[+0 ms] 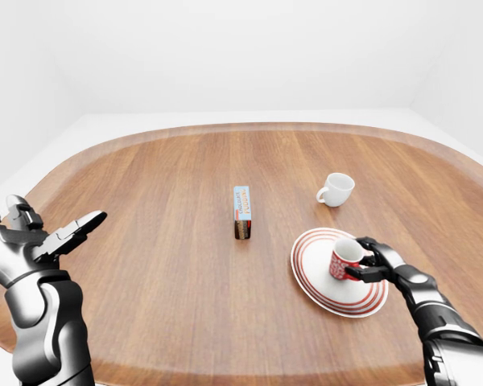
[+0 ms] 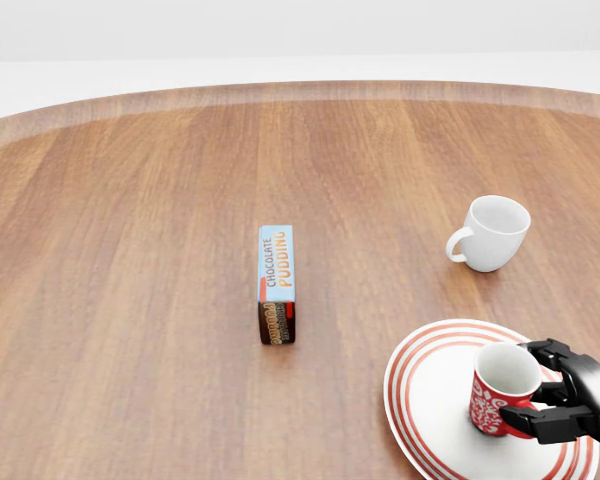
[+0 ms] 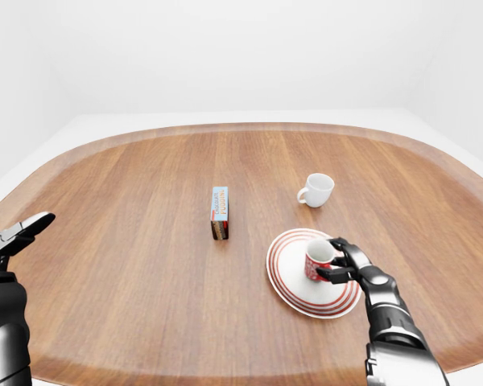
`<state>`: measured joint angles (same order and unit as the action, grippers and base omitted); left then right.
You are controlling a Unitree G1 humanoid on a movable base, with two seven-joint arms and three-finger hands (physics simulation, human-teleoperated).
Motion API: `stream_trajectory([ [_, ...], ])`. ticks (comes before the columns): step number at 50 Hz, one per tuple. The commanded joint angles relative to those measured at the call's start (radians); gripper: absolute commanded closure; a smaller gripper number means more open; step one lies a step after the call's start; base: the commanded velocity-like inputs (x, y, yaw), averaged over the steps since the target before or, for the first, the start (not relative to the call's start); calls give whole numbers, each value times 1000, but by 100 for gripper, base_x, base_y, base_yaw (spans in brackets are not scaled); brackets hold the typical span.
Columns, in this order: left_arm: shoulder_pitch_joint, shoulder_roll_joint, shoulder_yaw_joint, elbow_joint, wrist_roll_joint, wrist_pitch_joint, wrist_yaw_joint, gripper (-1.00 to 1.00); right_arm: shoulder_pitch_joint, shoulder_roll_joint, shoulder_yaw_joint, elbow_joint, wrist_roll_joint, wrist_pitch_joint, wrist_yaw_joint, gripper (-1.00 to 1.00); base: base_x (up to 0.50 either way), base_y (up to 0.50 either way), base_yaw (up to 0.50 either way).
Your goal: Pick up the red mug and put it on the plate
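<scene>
nearest, at the bottom right of the head view, the right hand (image 2: 540, 392) has its dark fingers (image 2: 532, 420) closed round the red mug (image 2: 502, 390), which sits upright on the plate (image 2: 430, 400) (whether its base fully touches the plate is hard to tell). the plate, white with red rings, lies on the wooden table (image 2: 130, 300). in the left-eye view the left hand (image 1: 44, 237) hangs at the left edge above the table, fingers spread wide and holding nothing. further up the head view, near the middle, a chocolate pudding box (image 2: 277, 283) stands on its long edge, well apart from the plate. beyond the plate, toward the upper right, a white cup (image 2: 492, 233) stands upright with its handle pointing left.
</scene>
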<state>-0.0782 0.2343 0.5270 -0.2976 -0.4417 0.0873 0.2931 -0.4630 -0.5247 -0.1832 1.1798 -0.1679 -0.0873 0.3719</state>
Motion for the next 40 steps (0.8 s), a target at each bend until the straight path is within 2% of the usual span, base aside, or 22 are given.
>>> stream_trajectory([
  [1, 0, 0, -1, 0, 1, 0, 1, -100, -3, -3, -10, -6, 33, 0, 2, 10, 0, 0, 0],
  [3, 1, 0, 0, -5, 0, 0, 2, -100, -3, -3, -11, -6, 34, 0, 2, -11, 0, 0, 0],
  [4, 0, 0, 0, -2, 0, 0, 1, -100, -3, -3, -11, -3, 33, 0, 1, -100, 0, 0, 0],
  [13, -1, 1, 0, -2, 0, 0, 2, -100, -1, -11, -18, -33, 44, 0, 13, -100, 0, 0, 0],
  [16, -2, 1, -1, 1, 1, 0, 1, -100, 13, -17, -28, -85, 53, 21, 25, -100, 0, 0, 0],
  [22, 1, 0, 0, -2, 0, 0, 1, -100, 81, -22, -73, -339, 63, 152, 58, -100, 0, 0, 0],
  [24, 1, -1, 0, -1, 1, 0, 1, -100, 96, -21, -90, -398, 60, 175, 67, -100, 0, 0, 0],
  [33, 1, -1, 1, -5, 0, 0, 2, -100, 128, -17, -137, -552, 51, 175, 90, -100, 0, 0, 0],
  [36, 2, -2, 1, -9, -1, 0, 3, -100, 172, -17, -176, -733, 57, 175, 116, -100, 0, 0, 0],
  [40, 3, -2, 2, -7, -1, 0, 0, -100, 196, -6, -208, -871, 36, 175, 134, -100, 0, 0, 0],
])
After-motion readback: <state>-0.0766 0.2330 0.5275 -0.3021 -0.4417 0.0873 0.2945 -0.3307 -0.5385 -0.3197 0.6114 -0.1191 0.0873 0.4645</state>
